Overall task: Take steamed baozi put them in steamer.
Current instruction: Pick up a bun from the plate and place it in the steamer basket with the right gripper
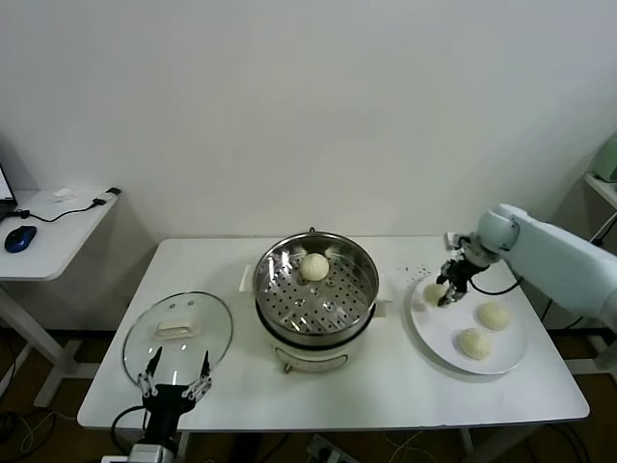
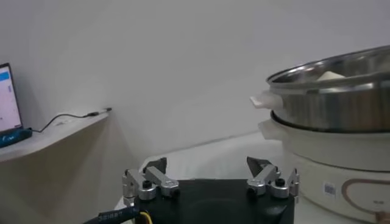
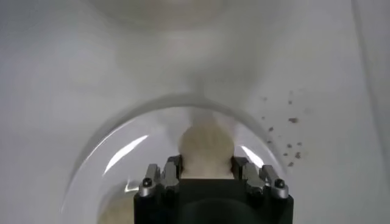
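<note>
left gripper (image 1: pixel 175 383) sits spread wide and idle by the glass lid (image 1: pixel 178 331). one bun (image 1: pixel 314 267) lies in the steamer (image 1: pixel 315 289). on the plate (image 1: pixel 434 331), the right gripper (image 1: pixel 446 288) pinches a bun (image 3: pixel 206 146) at its sides; it looks soft, light, easily dented.

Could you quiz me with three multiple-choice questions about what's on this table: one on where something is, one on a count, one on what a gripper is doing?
1. Where is the glass lid?
A. on the steamer
B. on the table, left of the steamer
C. on the plate

2. How many buns are in the steamer?
A. one
B. two
C. none

3. The right gripper is:
A. wide open
B. shut on a bun
C. out of view

Answers: B, the lid lies flat beside the steamer. A, one bun sits on the tray. B, its fingers clamp a bun over the plate.
</note>
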Action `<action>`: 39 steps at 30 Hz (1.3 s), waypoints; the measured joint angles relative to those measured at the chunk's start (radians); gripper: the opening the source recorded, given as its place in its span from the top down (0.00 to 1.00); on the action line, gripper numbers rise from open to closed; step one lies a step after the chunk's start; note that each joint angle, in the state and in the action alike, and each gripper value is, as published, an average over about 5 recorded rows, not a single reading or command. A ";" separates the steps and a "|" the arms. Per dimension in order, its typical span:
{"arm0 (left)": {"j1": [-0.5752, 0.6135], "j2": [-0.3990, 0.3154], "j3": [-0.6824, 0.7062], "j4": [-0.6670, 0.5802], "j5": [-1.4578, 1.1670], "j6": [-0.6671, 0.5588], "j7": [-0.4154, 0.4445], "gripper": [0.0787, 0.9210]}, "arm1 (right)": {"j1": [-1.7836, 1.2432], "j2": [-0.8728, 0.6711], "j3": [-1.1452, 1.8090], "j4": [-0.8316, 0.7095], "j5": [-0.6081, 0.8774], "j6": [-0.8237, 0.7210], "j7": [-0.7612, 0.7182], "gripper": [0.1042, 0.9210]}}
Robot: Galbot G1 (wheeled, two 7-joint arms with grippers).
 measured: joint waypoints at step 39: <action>0.018 0.035 0.016 0.039 -0.026 -0.043 0.003 0.12 | 0.327 0.602 -0.441 0.084 0.603 -0.149 0.148 0.45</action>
